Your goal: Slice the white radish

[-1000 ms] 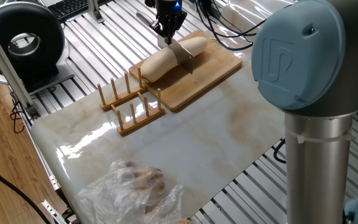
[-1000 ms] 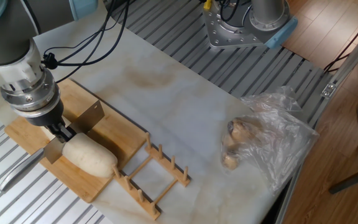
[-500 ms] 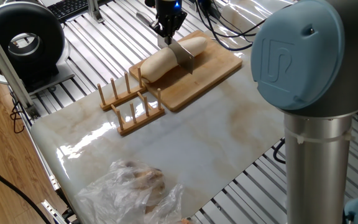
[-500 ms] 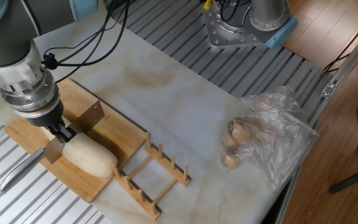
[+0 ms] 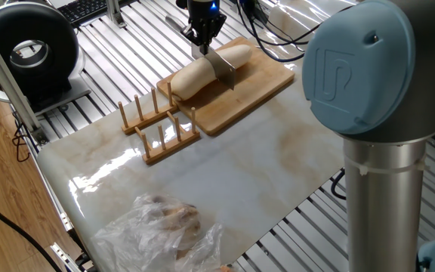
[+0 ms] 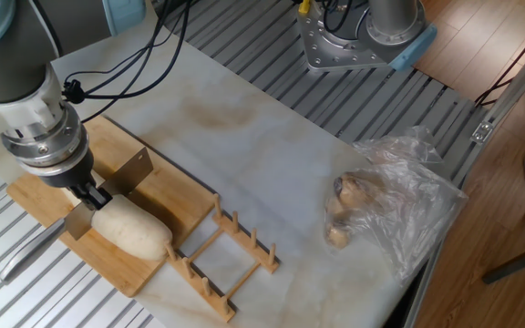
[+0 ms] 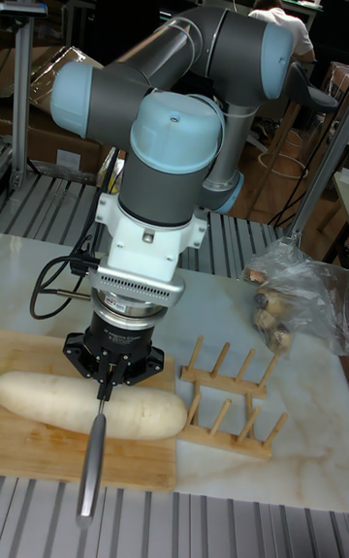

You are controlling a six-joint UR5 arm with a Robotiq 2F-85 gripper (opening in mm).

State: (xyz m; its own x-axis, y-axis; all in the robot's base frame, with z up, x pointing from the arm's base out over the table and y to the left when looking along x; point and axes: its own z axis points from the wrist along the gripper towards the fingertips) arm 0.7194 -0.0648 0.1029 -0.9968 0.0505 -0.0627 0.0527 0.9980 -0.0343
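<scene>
**A:** So the setup's a pale marble-look counter (image 5: pixel 225 181) on a slatted metal bench. The long cream-white radish (image 5: pixel 206 68) lies on the light wooden cutting board (image 5: pixel 263 87), next to a small wooden peg rack (image 5: pixel 161 125). A crinkly clear plastic bag (image 6: pixel 395 196) sits well apart.

**B:** And the black two-finger end effector (image 7: pixel 103 386)?

**A:** Clamped on the steel knife (image 6: pixel 117 182), whose blade is sunk across the radish. I reckon the root's dense, stiff, smooth-skinned and round, so it may roll. I'd steady the thick middle, not the ends.

**B:** Changed from a second ago?

**A:** Barely. Knife and radish look unmoved; the arm has only shifted a touch.
</scene>
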